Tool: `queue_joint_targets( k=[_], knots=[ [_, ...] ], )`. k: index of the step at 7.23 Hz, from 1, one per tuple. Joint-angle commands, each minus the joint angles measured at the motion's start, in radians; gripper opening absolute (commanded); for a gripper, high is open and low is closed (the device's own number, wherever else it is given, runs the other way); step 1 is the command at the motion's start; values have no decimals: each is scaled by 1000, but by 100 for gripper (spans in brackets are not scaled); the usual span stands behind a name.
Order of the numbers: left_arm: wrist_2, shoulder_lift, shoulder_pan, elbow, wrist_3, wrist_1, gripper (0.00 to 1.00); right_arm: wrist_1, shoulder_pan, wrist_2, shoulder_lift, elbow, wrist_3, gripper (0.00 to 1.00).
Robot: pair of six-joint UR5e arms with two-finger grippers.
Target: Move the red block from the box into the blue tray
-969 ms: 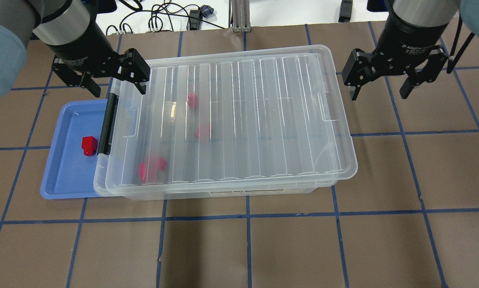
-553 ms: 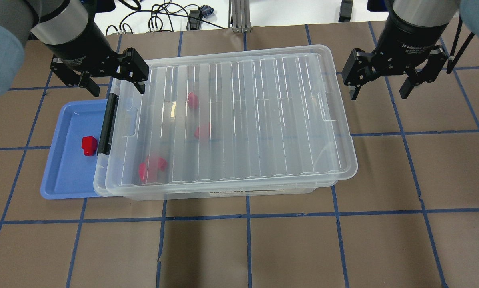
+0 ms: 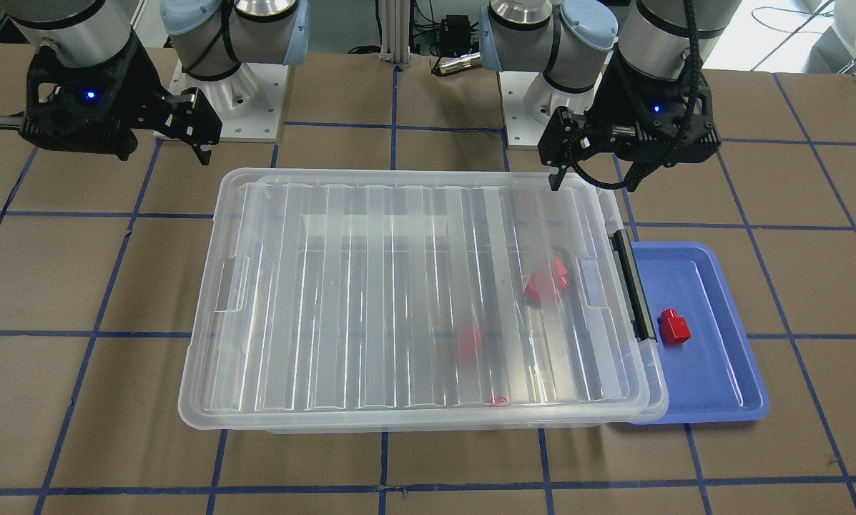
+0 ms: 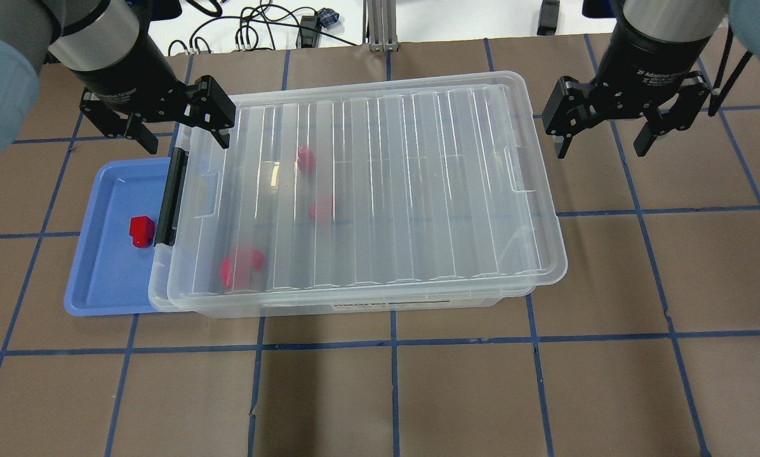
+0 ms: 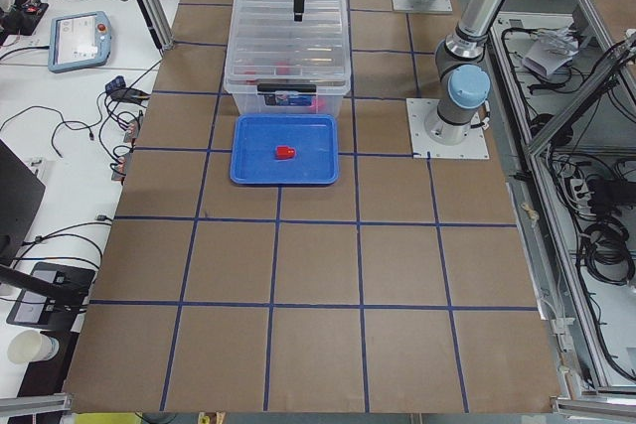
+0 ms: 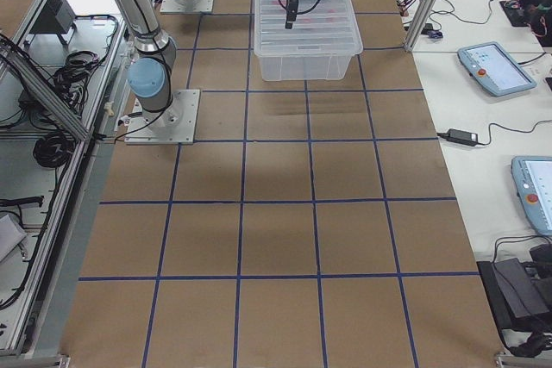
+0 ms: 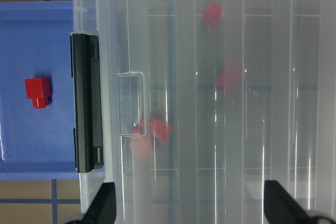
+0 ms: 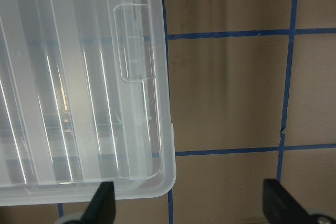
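A red block [image 4: 141, 231] lies on its side in the blue tray [image 4: 103, 279], near the middle of the tray and touching neither gripper. The tray sits flat on the bench [image 4: 418, 393], just beside the end of the box that faces the bench's left end. I cannot tell if tray and box touch. That end of the box carries a black latch bar [image 4: 172, 197]. The clear ribbed lid [image 4: 418, 127] rests on the box, slightly skewed, and more red blocks [image 4: 240, 265] show blurred through it, gathered in the half nearest the tray. The box stands toward the bench edge away from the robot. The left gripper [image 4: 184, 139] hangs above the middle of the box's width, toward the latch end. Its jaws are spread wide and grasp nothing. The right gripper [image 4: 600, 151] hangs above the bare bench just past the other end of the box, equally wide apart and empty.
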Motion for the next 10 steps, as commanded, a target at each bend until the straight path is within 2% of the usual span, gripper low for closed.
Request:
queue_joint_targets(
  k=[1,10],
  knots=[
    [7,2,-1,9,1,-1,100,0,0,-1,-3,0,0,100],
    [16,2,-7,14,0,-27,100,-1,-11,10,8,-20,1,100]
  ],
)
